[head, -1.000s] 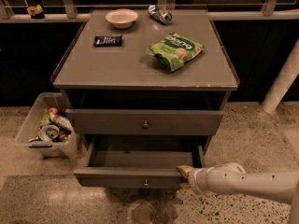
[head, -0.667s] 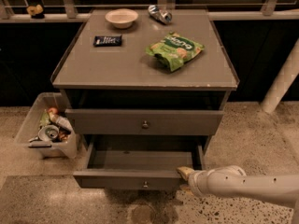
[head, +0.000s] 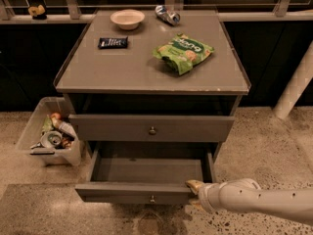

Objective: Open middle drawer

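The middle drawer (head: 127,192) is a grey flat-fronted drawer with a small round knob (head: 152,199). It stands pulled out towards me and its inside looks empty. Above it a grey drawer (head: 107,128) with its own knob is shut. My gripper (head: 193,186) is at the right end of the open drawer's front, against its top edge. My white arm (head: 259,199) reaches in from the right, low over the floor. Anything below the open drawer is hidden by it.
On the cabinet top (head: 122,67) lie a white bowl (head: 127,18), a dark snack bar (head: 113,42), a green chip bag (head: 183,51) and a can (head: 167,14). A clear bin of rubbish (head: 51,137) stands on the floor at the left. A white post (head: 296,84) stands at the right.
My arm and gripper have moved slightly outwards with the right end of the drawer front. The drawer is pulled out a little further than before.
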Available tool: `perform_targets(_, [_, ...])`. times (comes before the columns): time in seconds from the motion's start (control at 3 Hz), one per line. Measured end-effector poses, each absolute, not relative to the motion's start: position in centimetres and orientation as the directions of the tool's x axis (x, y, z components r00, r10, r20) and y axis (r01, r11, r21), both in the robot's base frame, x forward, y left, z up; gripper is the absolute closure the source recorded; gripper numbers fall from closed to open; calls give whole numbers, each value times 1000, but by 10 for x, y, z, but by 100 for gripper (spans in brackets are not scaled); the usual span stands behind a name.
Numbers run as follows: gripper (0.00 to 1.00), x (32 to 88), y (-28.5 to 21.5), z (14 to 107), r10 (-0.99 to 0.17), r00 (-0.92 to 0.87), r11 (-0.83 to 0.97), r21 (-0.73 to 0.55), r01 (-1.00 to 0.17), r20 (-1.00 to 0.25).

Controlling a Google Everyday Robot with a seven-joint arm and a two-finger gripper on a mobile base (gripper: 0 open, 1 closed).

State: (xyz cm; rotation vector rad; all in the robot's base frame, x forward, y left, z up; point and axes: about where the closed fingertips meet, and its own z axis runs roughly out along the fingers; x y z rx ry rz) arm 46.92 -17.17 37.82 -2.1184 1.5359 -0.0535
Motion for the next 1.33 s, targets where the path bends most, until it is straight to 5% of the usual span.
perform_targets(1.33, [100, 459, -173, 374, -894, 360, -233, -410, -882, -265])
